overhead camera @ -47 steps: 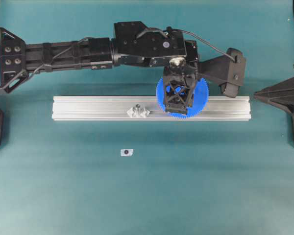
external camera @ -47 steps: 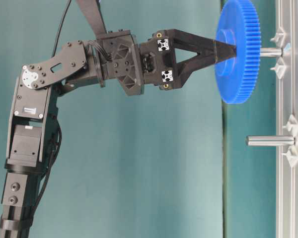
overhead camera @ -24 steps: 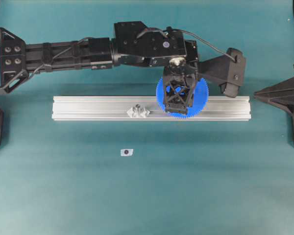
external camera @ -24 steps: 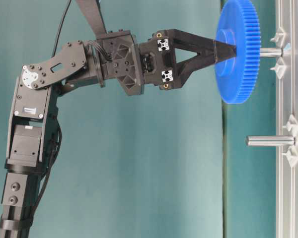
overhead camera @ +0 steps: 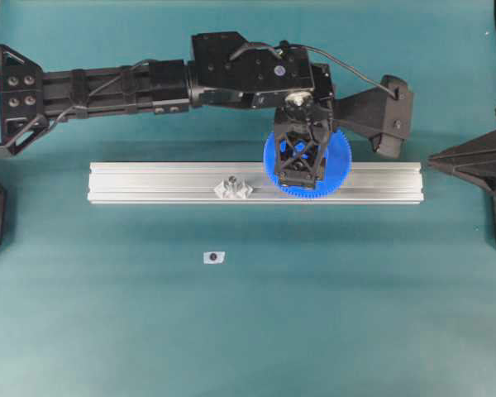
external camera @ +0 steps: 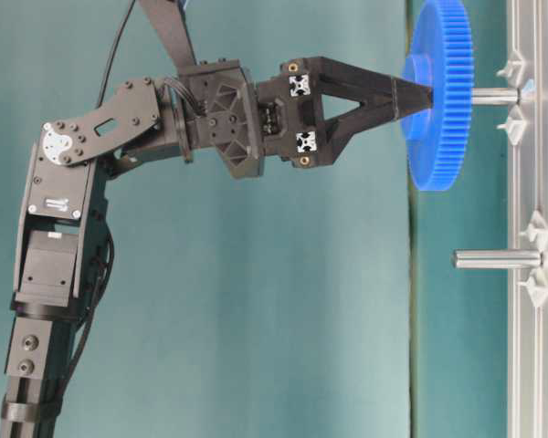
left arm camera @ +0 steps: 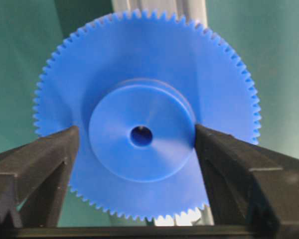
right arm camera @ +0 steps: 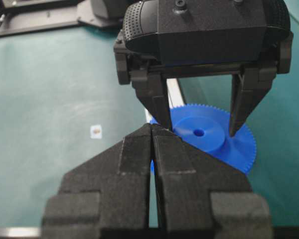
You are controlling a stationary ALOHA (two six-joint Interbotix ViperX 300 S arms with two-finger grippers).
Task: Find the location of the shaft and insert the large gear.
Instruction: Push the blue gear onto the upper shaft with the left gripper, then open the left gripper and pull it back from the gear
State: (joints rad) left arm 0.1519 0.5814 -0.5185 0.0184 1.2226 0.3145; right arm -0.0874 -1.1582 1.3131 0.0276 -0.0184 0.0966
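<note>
Left gripper (left arm camera: 134, 137) fingers are seen parted, just clear of the hub of the large gear (external camera: 438, 91), which is threaded onto the shaft (external camera: 495, 95) but judged not yet pushed down to the aluminium rail (overhead camera: 149, 182).

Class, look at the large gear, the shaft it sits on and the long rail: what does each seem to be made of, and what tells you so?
Large gear: probably moulded plastic, uniform bright blue with a soft satin sheen.
Shaft: apparently polished metal, silvery with bright highlights.
Rail: looks like extruded aluminium, pale matte silver with lengthwise grooves.
</note>
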